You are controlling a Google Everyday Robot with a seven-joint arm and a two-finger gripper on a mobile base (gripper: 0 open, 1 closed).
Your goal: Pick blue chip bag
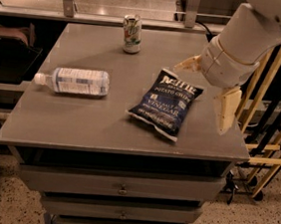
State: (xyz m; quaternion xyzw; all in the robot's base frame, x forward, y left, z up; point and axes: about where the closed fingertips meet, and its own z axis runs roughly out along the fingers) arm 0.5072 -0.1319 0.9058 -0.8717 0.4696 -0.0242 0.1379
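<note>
The hand hangs over the right side of the gray bench. Its two tan fingers are spread wide apart and hold nothing. The blue chip bag lies flat on the bench just beside the hand, on its left in the picture, and the hand is not touching it. Farther that way, well apart from the hand, a clear water bottle lies on its side. A green and white soda can stands upright at the back of the bench.
</note>
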